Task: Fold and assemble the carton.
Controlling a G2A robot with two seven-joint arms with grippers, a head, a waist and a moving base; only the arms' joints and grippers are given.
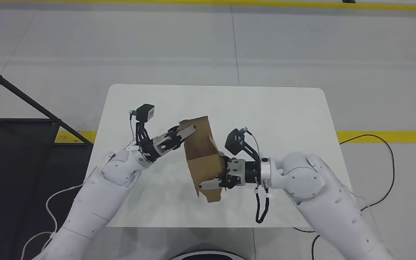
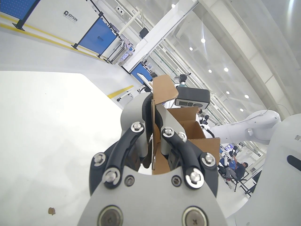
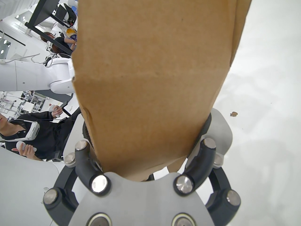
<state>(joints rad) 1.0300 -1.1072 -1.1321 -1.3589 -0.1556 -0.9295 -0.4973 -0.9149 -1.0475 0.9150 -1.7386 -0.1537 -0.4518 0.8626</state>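
A brown cardboard carton (image 1: 201, 158) is held above the middle of the white table (image 1: 286, 110), partly unfolded, between both arms. My left gripper (image 1: 185, 133) is shut on a thin edge of the carton (image 2: 154, 130), with an open flap and inner walls showing beyond its fingers (image 2: 170, 121). My right gripper (image 1: 218, 179) is open around the carton's near lower end; a broad flat panel of the carton (image 3: 152, 71) runs down between its two fingers (image 3: 218, 130), whose tips it hides.
A small brown cardboard scrap (image 3: 233, 113) lies on the table near the right gripper, the scrap (image 2: 51, 211) also lying below the left one. Bare table surface lies beneath the carton. A black frame (image 1: 32, 104) stands off the table's left edge.
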